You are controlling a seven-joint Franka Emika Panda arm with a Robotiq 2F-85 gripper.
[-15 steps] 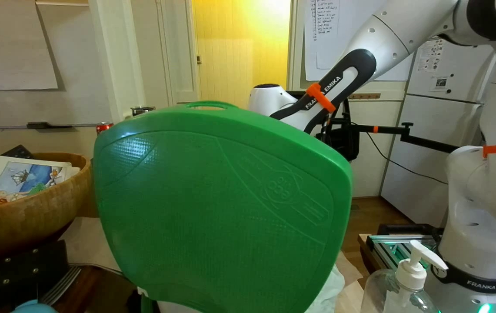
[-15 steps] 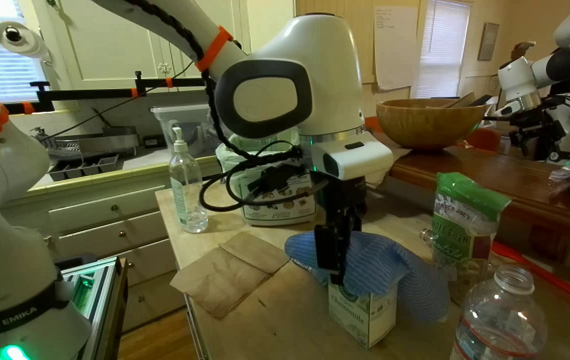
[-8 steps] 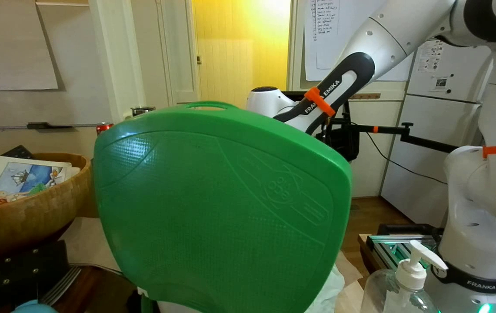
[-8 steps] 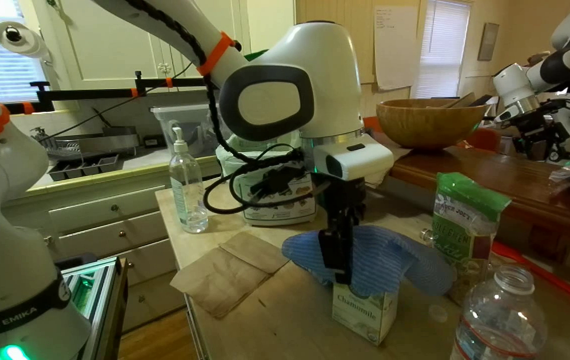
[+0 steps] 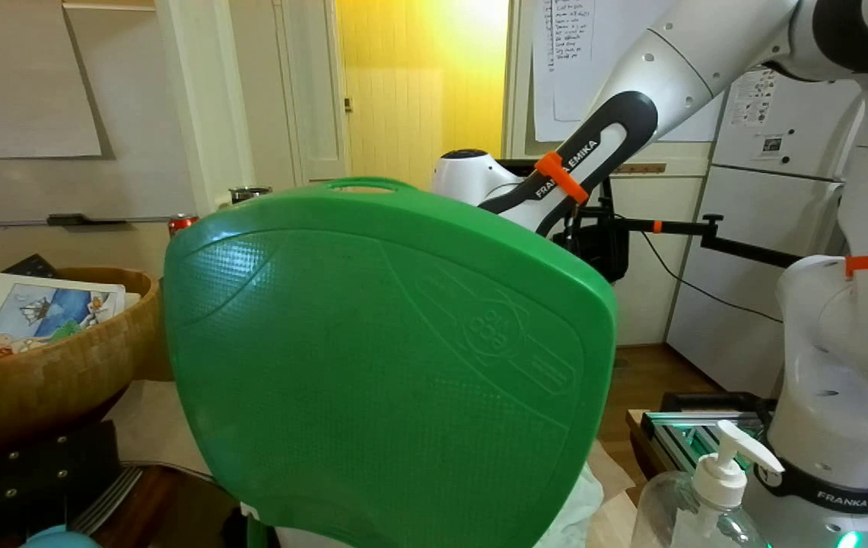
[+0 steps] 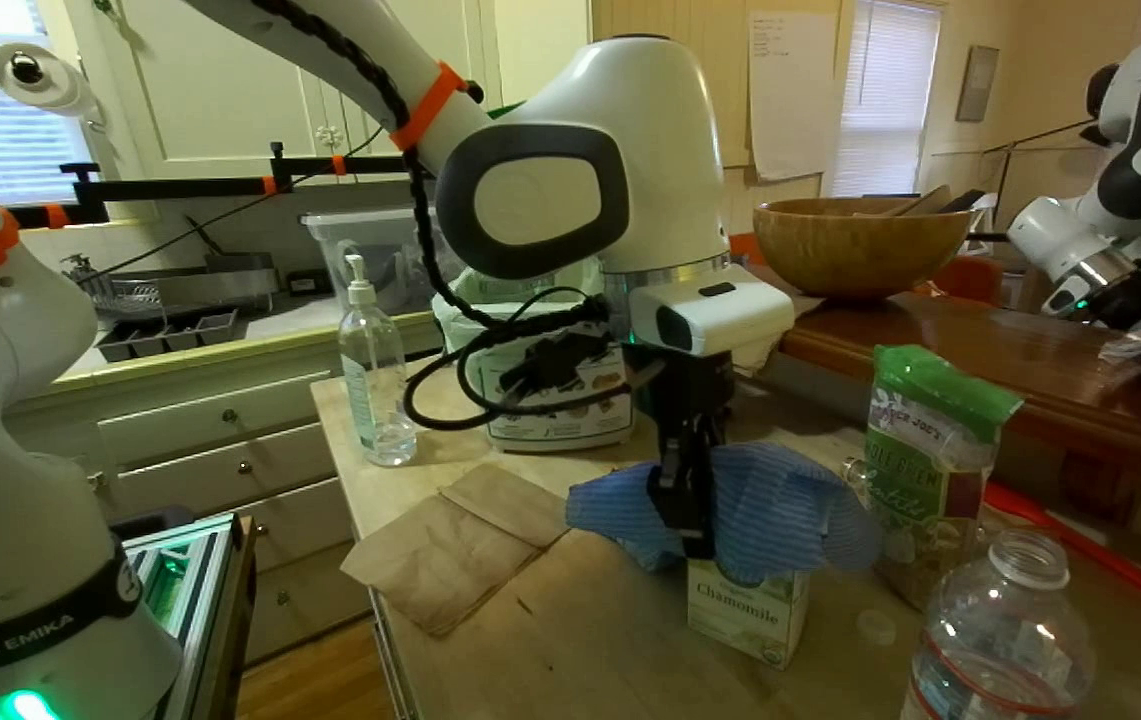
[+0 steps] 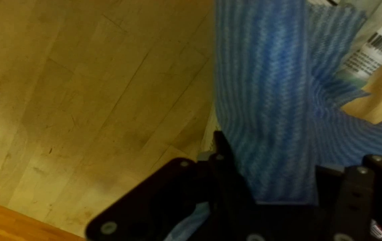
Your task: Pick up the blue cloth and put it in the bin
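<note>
One blue striped cloth point(image 6: 785, 510) is gripped by the pincer point(image 6: 690, 530) above the counter point(image 6: 570, 645); a Chamomile box point(image 6: 745, 612) is partly hidden beneath it, and the bin point(image 6: 575, 432) is seen farther back, apart.

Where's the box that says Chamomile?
In an exterior view, the Chamomile box is low, right of the middle, its top mostly hidden by the blue cloth, with a clear bottle farther right.
</note>
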